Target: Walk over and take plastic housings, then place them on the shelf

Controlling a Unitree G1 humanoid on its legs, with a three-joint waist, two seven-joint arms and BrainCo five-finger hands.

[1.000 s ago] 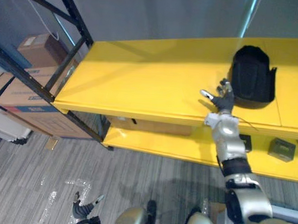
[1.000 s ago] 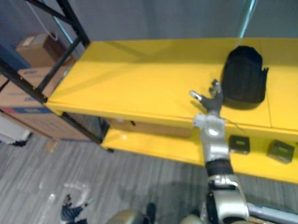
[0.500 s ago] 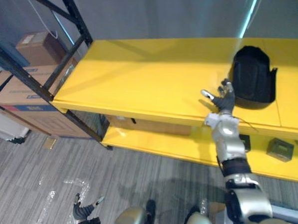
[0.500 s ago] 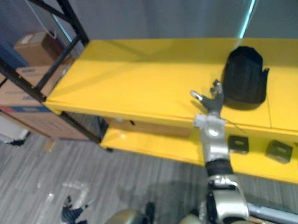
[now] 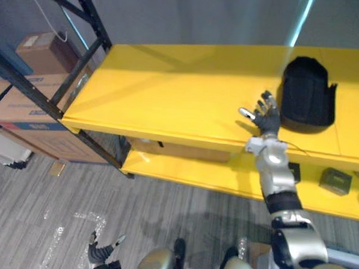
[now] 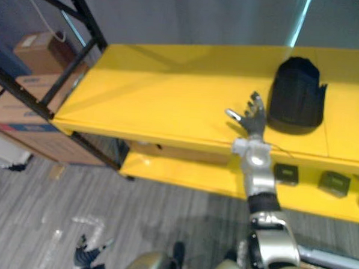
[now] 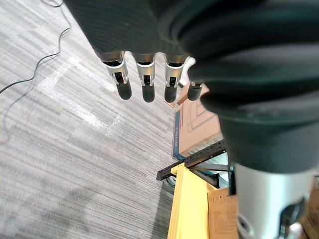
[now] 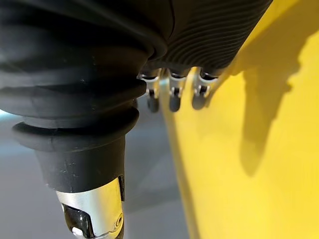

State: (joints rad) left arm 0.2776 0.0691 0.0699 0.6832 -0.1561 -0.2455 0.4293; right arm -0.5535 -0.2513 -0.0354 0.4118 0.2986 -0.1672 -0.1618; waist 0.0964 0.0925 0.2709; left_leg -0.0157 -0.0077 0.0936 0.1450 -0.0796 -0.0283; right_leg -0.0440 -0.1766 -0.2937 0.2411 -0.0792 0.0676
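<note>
A black plastic housing (image 5: pixel 307 93) stands on the top yellow shelf (image 5: pixel 169 104), toward its right. My right hand (image 5: pixel 266 118) is raised over the shelf's front edge, just left of the housing and a small gap apart from it. Its fingers are spread, it is open and it holds nothing. In the right wrist view its fingertips (image 8: pixel 172 102) hover over the bare yellow shelf (image 8: pixel 249 149). My left hand (image 5: pixel 101 251) hangs low near the floor, open and empty, its fingers (image 7: pixel 144 84) straight above grey carpet.
A black metal rack frame (image 5: pixel 80 69) borders the shelf on the left, with cardboard boxes (image 5: pixel 30 111) behind it. The lower yellow shelf (image 5: pixel 189 174) carries small dark boxes (image 5: pixel 337 179). Clear plastic scraps (image 5: pixel 72 231) lie on the grey carpet.
My right hand's fingers have straightened and spread a little, and the hand sits slightly further from the housing. The view has shifted slightly. The left hand stays low.
</note>
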